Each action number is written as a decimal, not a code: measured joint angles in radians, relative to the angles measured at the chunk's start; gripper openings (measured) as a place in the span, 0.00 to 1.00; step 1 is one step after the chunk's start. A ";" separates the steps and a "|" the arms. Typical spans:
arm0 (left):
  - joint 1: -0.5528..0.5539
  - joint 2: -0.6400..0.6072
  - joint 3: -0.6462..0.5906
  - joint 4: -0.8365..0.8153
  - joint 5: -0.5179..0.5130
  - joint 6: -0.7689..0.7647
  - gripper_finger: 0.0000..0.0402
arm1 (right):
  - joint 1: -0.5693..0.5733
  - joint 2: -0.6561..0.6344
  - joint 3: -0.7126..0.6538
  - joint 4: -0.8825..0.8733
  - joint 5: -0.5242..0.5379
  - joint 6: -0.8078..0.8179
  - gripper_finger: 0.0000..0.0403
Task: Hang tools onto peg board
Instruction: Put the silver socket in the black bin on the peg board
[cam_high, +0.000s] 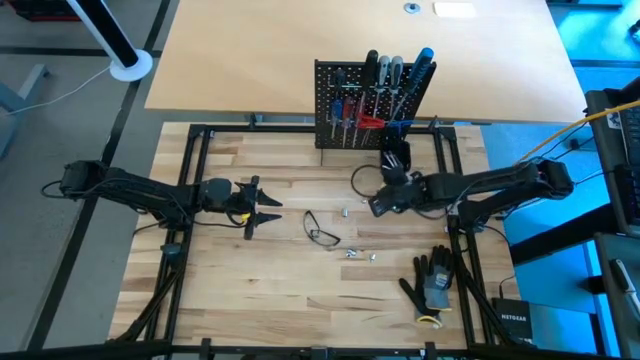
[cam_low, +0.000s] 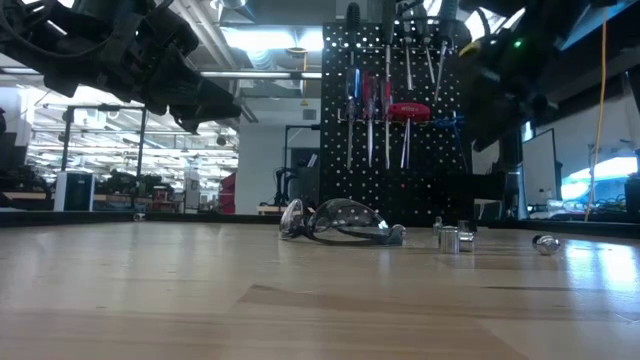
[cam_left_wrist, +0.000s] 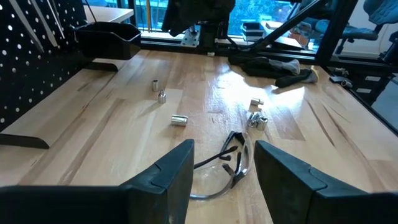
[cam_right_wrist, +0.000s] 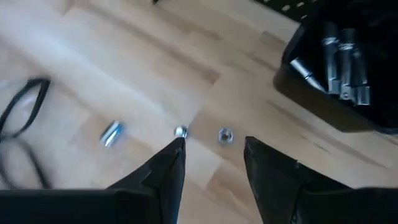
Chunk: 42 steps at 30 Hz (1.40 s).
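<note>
The black peg board (cam_high: 334, 110) stands upright at the table's far edge. Several screwdrivers (cam_high: 385, 90) with red, blue and black handles hang on it, also seen in the low view (cam_low: 400, 110). My left gripper (cam_high: 272, 207) hovers open at the table's left-middle, pointing toward clear safety glasses (cam_left_wrist: 230, 163). My right gripper (cam_right_wrist: 214, 146) is open above the table in front of the peg board, tilted down, over small metal sockets (cam_right_wrist: 224, 135). Nothing is between either gripper's fingers.
A small black cup (cam_right_wrist: 339, 68) holding metal bits stands just in front of the peg board. Loose metal sockets (cam_high: 360, 253) lie mid-table. Black gloves (cam_high: 432, 282) lie near the right front. The safety glasses (cam_high: 322, 232) rest between the arms.
</note>
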 joint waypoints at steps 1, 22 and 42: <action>0.000 0.000 0.000 0.000 0.000 0.000 0.40 | 0.010 0.018 0.000 0.005 0.026 0.030 0.41; 0.000 0.000 0.000 0.002 0.000 0.010 0.40 | -0.026 0.301 -0.001 0.079 0.042 0.090 0.41; 0.000 0.000 0.000 0.001 0.000 0.010 0.40 | -0.088 0.315 -0.092 0.201 0.015 0.097 0.41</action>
